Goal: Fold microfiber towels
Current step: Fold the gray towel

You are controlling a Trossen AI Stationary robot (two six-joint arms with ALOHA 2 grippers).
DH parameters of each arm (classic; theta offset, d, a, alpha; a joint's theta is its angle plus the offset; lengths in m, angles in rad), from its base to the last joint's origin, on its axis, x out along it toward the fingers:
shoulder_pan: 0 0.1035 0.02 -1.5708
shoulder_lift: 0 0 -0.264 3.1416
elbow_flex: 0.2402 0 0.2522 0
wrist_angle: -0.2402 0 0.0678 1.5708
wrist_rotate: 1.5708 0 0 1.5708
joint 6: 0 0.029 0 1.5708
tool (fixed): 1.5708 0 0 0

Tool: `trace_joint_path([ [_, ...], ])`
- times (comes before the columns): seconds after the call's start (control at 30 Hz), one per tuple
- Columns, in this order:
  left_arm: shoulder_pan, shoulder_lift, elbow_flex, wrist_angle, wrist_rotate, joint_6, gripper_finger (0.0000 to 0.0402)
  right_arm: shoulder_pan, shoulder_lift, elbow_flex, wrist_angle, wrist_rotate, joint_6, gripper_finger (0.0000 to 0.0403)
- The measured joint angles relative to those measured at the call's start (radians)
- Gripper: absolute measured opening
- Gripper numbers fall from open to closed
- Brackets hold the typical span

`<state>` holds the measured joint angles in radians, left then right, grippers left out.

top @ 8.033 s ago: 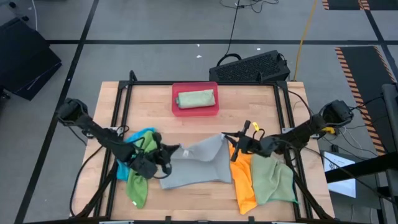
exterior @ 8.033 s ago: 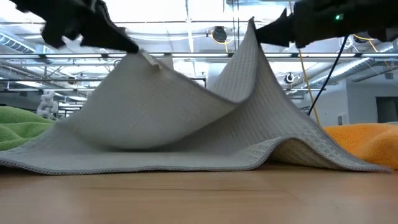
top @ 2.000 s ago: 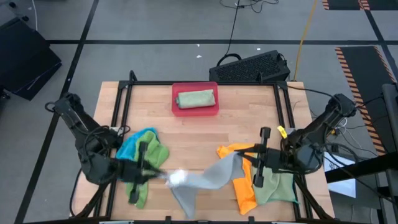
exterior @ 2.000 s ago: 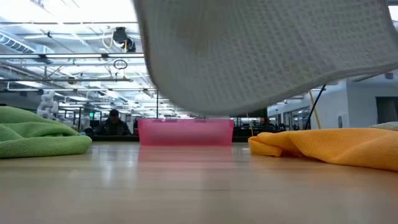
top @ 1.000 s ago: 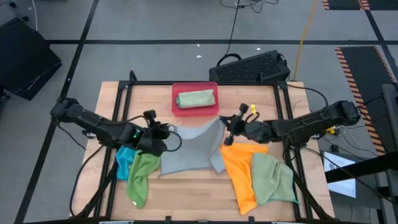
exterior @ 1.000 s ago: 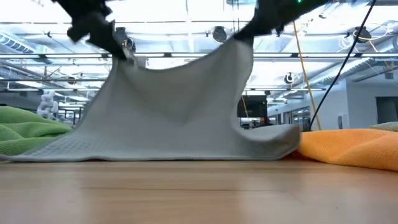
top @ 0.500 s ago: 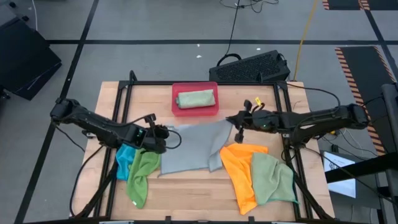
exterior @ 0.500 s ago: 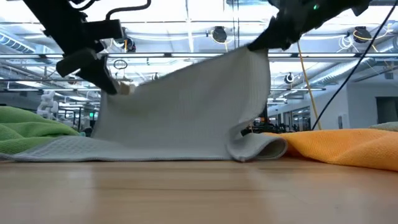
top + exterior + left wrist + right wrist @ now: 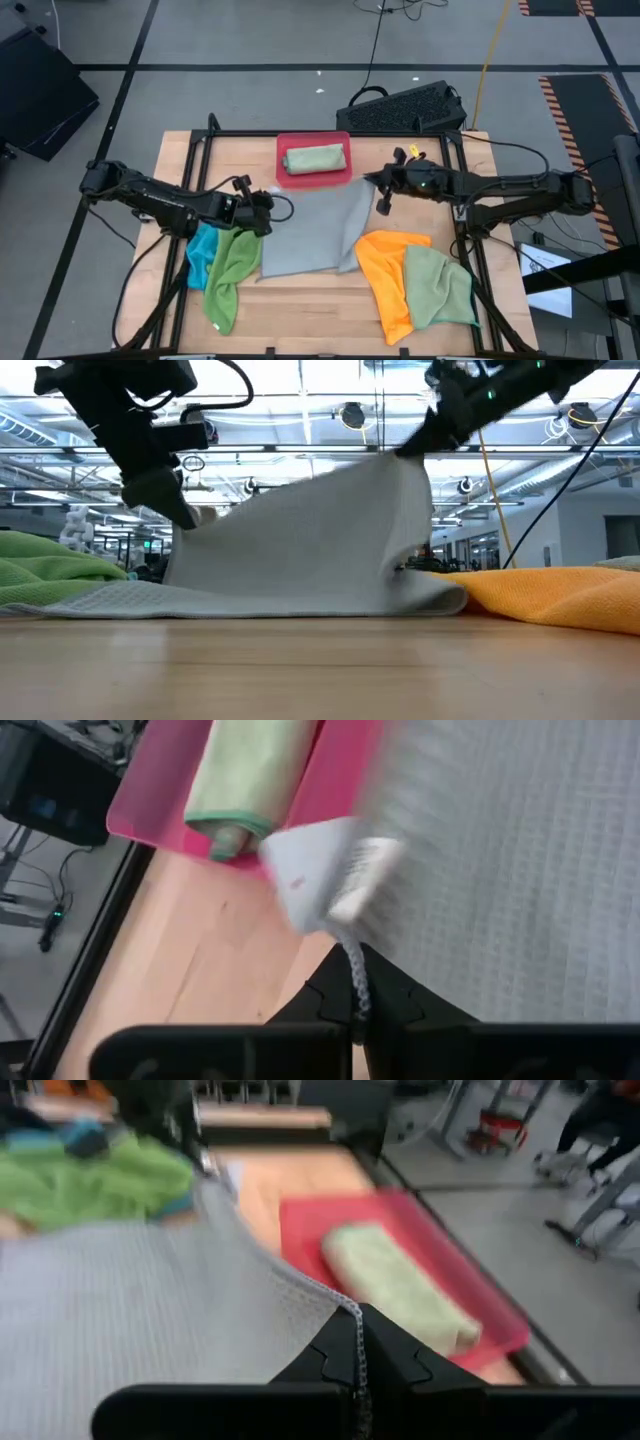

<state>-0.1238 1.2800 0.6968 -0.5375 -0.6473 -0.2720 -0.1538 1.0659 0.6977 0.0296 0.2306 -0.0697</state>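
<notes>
- Since half a second ago the right gripper (image 9: 373, 181) has carried its corner of the grey towel (image 9: 315, 232) farther toward the pink tray (image 9: 314, 180) at upper centre; the cloth lies more spread out.
- The left gripper (image 9: 264, 200) has also moved down a little, clenched on the opposite corner; both claws pinch the towel, seen in the wrist views.
- A rolled green towel (image 9: 315, 159) lies in the tray.
- The blue towel (image 9: 203, 243) is mostly hidden under a green one (image 9: 230, 275).
- The wrist views are blurred.
</notes>
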Motion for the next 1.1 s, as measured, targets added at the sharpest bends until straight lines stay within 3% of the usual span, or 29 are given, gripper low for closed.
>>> trace_joint_path([
  [0.13, 0.0, 0.0, 0.0, 0.057, -0.001, 0.013, 0.0011, -0.001, 0.021, -0.074, 0.039, 0.0, 0.009, 0.0002],
  [0.33, 0.045, 0.0, 0.0, 0.129, -0.007, 0.042, 0.0005, -0.025, 0.023, -0.201, 0.245, 0.01, 0.007, 0.0002],
  [0.53, 0.113, 0.0, 0.0, 0.157, -0.007, 0.033, 0.0013, -0.046, 0.023, -0.294, 0.385, 0.125, 0.015, 0.0014],
  [0.67, 0.15, 0.0, 0.0, 0.189, 0.033, 0.014, 0.0005, -0.039, 0.023, -0.306, 0.371, 0.22, 0.106, 0.0055],
  [0.93, 0.169, 0.001, 0.0, 0.251, 0.094, -0.024, 0.0012, 0.025, 0.022, -0.252, 0.189, 0.298, 0.348, 0.0175],
  [1.1, 0.169, 0.001, 0.0, 0.255, 0.093, -0.022, 0.0009, 0.125, 0.016, -0.21, 0.19, 0.31, 0.387, 0.0202],
])
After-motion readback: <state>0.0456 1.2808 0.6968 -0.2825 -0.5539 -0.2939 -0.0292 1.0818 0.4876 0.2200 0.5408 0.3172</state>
